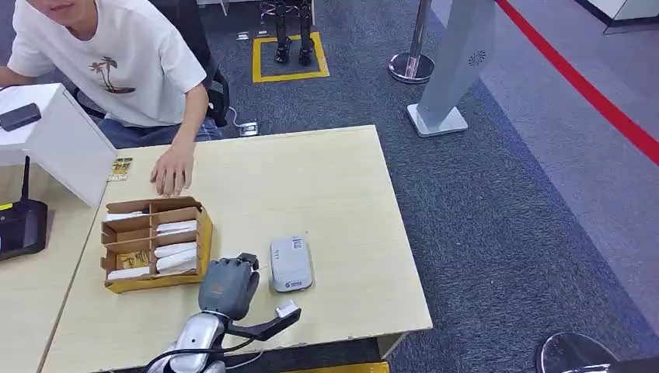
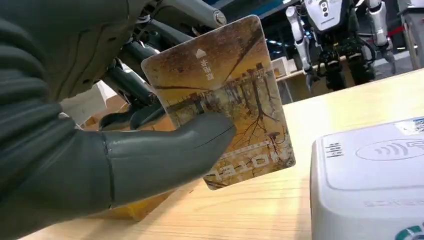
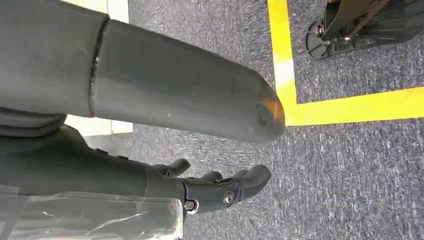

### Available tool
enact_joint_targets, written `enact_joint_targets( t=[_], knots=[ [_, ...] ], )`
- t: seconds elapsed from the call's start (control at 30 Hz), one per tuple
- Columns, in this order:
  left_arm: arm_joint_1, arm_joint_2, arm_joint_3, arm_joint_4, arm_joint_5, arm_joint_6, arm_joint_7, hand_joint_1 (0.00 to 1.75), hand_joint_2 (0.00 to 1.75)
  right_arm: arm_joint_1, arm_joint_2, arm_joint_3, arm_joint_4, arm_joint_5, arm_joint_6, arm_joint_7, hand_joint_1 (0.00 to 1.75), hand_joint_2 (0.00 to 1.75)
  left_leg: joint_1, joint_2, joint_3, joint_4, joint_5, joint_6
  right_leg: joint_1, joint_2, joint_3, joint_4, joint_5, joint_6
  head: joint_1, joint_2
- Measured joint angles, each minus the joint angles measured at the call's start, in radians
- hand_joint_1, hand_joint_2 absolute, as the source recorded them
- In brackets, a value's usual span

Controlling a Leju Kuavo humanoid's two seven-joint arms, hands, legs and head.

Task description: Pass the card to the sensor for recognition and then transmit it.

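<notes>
Now | left robot hand (image 2: 95,150) pinches card (image 2: 225,95) upright | just beside sensor (image 2: 370,175) | right robot hand (image 3: 150,145) spread, empty

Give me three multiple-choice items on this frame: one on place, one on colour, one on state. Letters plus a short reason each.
1. Where does the card reader lie relative to the cardboard box?
A. Inside the box
B. On the table beside the box, on the robot's right of it
C. On the floor

2. What colour is the card reader's casing?
A. Light grey-white
B. Red
C. Black

3. What is the left hand doing?
A. Hanging with nothing in it
B. Pressing flat on the reader
C. Holding the card near the reader, not yet on it

Answers: 1 B, the head view shows the reader on the tabletop just right of the box. 2 A, its casing is pale in both views. 3 C, the left wrist view shows the thumb pinning the card, with a gap to the reader.
</notes>
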Motion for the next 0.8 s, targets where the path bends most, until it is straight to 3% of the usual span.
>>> enact_joint_targets(
  t=[0.8],
  knots=[
    [-0.013, -0.005, 0.023, 0.000, 0.015, 0.004, -0.035, 1.75, 1.75, 0.000, -0.001, 0.000, 0.000, 0.016, 0.007, 0.000, 0.00, 1.75, 0.000, 0.000, 0.000, 0.000, 0.000, 0.000, 0.000, 0.000, 0.000, 0.000, 0.000, 0.000, 0.000, 0.000]
  ],
)
